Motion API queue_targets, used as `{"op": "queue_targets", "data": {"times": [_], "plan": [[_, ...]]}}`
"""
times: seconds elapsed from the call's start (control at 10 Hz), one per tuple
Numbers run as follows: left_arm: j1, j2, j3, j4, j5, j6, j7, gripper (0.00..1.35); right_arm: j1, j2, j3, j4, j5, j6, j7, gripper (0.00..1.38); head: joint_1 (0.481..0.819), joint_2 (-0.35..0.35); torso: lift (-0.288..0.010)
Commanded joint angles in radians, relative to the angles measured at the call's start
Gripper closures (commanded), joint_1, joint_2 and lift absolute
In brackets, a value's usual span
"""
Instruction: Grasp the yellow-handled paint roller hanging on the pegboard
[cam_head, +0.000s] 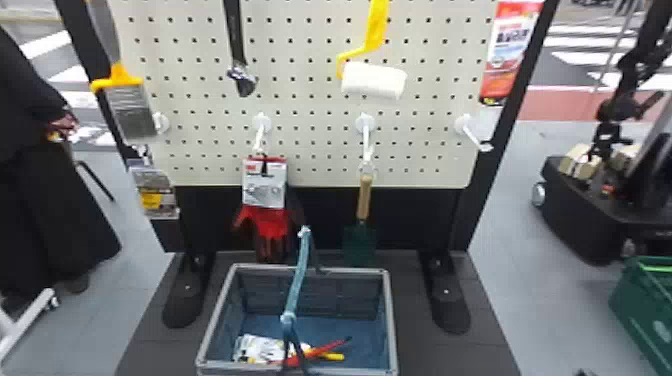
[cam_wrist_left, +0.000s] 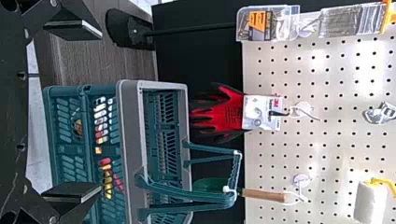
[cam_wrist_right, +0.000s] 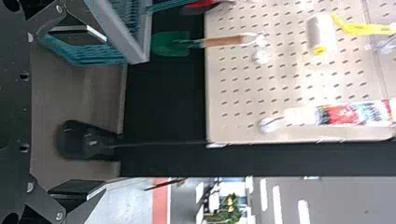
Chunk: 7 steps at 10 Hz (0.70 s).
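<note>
The paint roller hangs high on the white pegboard (cam_head: 300, 125), right of centre, its yellow handle (cam_head: 374, 27) pointing up and its white roller sleeve (cam_head: 374, 80) below. The sleeve (cam_wrist_left: 369, 201) also appears in the left wrist view, and the sleeve (cam_wrist_right: 320, 33) and yellow handle (cam_wrist_right: 366, 29) in the right wrist view. My left gripper (cam_wrist_left: 93, 112) is open, well short of the board, with the basket (cam_wrist_left: 126, 154) in front of it. My right gripper (cam_wrist_right: 99, 113) is open too, holding nothing, well short of the stand and far from the roller.
Also on the board: a yellow-collared brush (cam_head: 127, 102), a black tool (cam_head: 240, 55), red gloves (cam_head: 265, 210) and a wooden-handled green trowel (cam_head: 362, 220). A grey basket (cam_head: 220, 310) with small items stands below. A person in black (cam_head: 35, 190) stands left; a black cart (cam_head: 600, 200) right.
</note>
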Motion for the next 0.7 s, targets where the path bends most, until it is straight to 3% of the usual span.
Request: {"op": "queue_targets", "data": {"times": [0.0,0.4,0.6], "plan": [[-0.009,0.0,-0.001,0.006,-0.001,0.001,-0.002,0.16,-0.047,0.001,0.015,-0.156,0.037,0.129,0.01,0.2,0.549,0.0,-0.1],[-0.016,0.017,-0.007,0.011,0.003,0.012,-0.003,0.16,-0.229,-0.023,0.041,-0.364,0.06,0.375,0.118,0.2,0.549,0.0,-0.1],[-0.029,0.029,-0.012,0.011,0.005,0.021,-0.003,0.16,-0.379,-0.023,0.041,-0.354,0.092,0.46,0.219,0.2,0.549,0.0,-0.1]]}}
